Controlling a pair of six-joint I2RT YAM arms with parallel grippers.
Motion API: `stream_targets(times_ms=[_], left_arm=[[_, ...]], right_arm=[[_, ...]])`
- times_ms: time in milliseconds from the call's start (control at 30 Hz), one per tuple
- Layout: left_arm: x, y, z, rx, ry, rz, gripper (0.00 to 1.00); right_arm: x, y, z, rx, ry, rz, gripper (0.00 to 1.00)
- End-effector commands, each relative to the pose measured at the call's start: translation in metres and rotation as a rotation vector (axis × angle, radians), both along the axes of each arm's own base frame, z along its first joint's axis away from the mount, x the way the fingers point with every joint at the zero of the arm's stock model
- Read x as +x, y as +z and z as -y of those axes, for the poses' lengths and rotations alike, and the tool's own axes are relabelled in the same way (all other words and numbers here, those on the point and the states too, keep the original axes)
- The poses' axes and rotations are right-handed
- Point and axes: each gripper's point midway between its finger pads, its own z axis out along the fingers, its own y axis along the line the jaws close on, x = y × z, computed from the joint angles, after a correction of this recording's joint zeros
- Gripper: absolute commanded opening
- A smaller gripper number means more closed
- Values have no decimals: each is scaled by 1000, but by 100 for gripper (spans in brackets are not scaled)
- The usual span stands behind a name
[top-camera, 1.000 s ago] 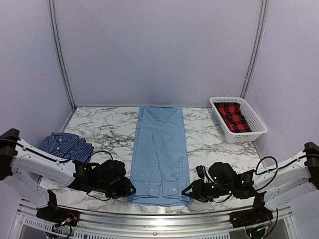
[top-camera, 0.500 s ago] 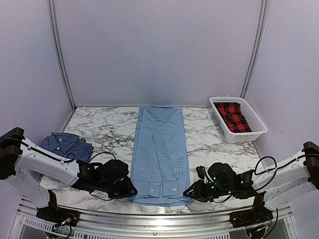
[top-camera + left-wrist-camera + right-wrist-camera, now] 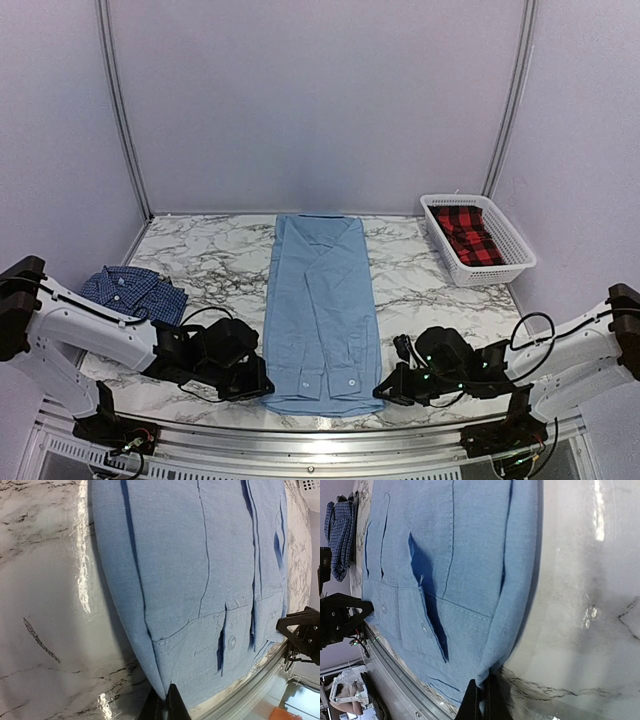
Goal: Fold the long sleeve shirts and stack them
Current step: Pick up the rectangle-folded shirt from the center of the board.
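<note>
Spanning the overhead view, a grey-veined white marble surface (image 3: 220, 260) carries every item. At its centre the light blue shirt (image 3: 322, 300) lies flat as a long narrow strip on the 12-to-6 line. Its collar is at 12 o'clock, its sleeves are folded inward over the body, and its two buttoned cuffs sit just short of the hem at 6 o'clock.

A white slatted basket (image 3: 490, 272) stands at 2 o'clock, well apart from that shirt, and holds a red-and-black plaid cloth (image 3: 468, 233). The dark blue checked shirt (image 3: 132, 293) rests in a loose fold at 8 o'clock, near the surface's left edge.

The left hand (image 3: 262, 388), low at 7 o'clock, is clenched on the shirt's near-left hem corner. Its wrist view shows the two fingers pressed together (image 3: 165, 705) with the fabric edge (image 3: 190, 555) running between them.

The right hand (image 3: 382, 390), low at 5 o'clock, is likewise clenched on the near-right hem corner. In its wrist view the fingertips meet (image 3: 481, 700) where the blue cloth (image 3: 460, 540) ends, and the checked shirt (image 3: 339, 535) shows at the far side.
</note>
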Motion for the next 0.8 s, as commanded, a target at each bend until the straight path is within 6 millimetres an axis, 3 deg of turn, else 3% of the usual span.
stream_targets(times_ms=[0, 367, 567, 767], left_arm=[[0, 24, 8, -53, -6, 5, 3], [26, 78, 16, -178, 65, 72, 0], [58, 96, 12, -221, 128, 72, 0], [101, 103, 7, -237, 173, 75, 0]], right_arm=[[7, 20, -9, 30, -5, 17, 0], [34, 79, -22, 98, -34, 121, 0], [76, 105, -21, 126, -74, 182, 0], [126, 113, -16, 104, -99, 208, 0]])
